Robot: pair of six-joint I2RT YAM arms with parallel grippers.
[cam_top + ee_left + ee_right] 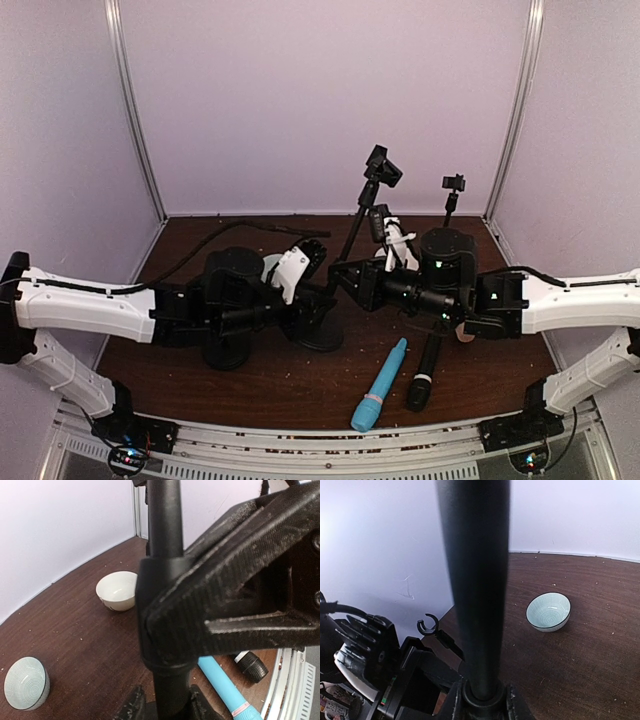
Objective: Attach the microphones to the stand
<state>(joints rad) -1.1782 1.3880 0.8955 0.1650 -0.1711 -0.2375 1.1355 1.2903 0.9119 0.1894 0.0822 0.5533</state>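
The black stand rises from its round base in the middle of the table. My right gripper is shut on its pole, with the fingers pressed against a collar. Just below, my left gripper straddles the same pole, its fingers a sliver apart from it. The light blue microphone and the black microphone lie side by side on the table in front. A cream microphone shows behind the right wrist by the stand; whether it is clipped in I cannot tell.
An empty C-shaped clip sticks out on a stand arm. A white bowl and a pale blue ribbed bowl sit on the brown table. White walls close in the back and sides. A metal rail runs along the near edge.
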